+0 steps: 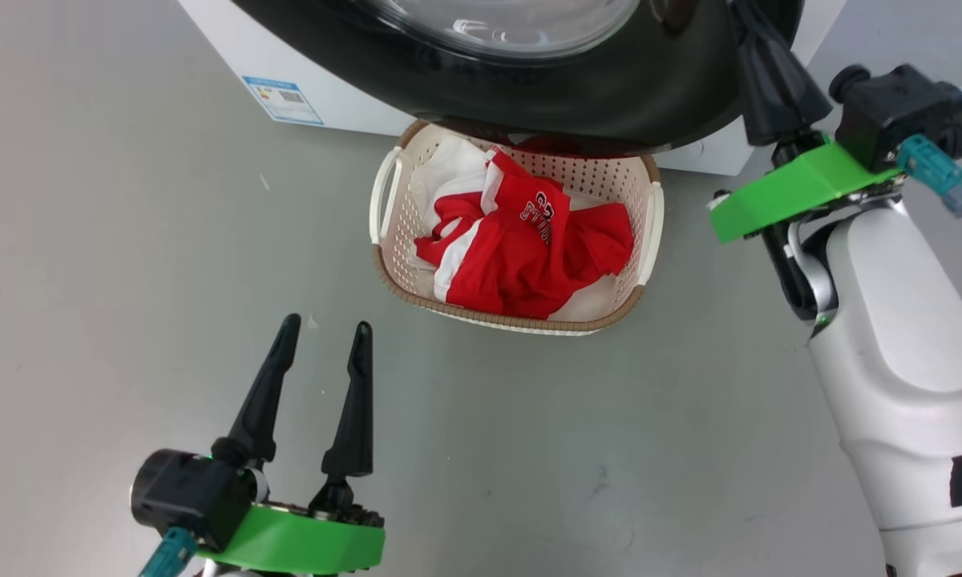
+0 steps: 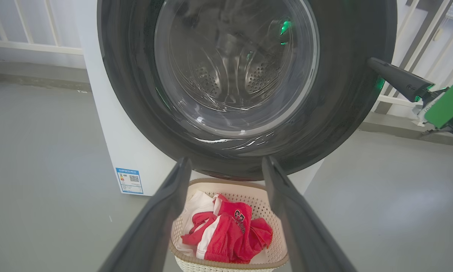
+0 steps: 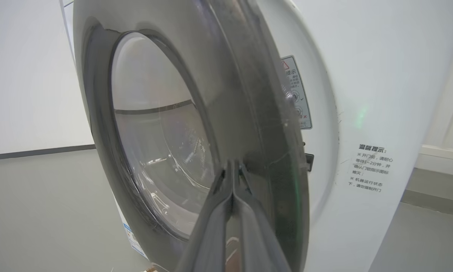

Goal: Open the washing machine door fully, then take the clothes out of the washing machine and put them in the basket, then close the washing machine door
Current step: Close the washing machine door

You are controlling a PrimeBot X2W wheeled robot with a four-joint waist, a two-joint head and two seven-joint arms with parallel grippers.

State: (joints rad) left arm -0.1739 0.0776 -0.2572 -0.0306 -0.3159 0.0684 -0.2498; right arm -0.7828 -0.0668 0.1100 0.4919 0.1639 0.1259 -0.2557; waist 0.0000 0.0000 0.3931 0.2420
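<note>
Right wrist view showed my clenched right pincer (image 3: pixel 232 166) against the washing machine door (image 3: pixel 245 94); slipping off its glossy rim could leave it unlatched, while my left pincer (image 1: pixel 326 324) hung released.

The light is bright, soft and even, with no single source standing out, so the grey floor (image 1: pixel 112 240) carries only faint shadows. White streaks of glare run across the glossy door (image 2: pixel 347 87) and its glass (image 2: pixel 230 94), with small green glints. Close up, the left pincer (image 2: pixel 226 160) and right pincer (image 3: pixel 232 166) look soft and blurred. The wide wrist lenses bow straight lines near the edges.
</note>
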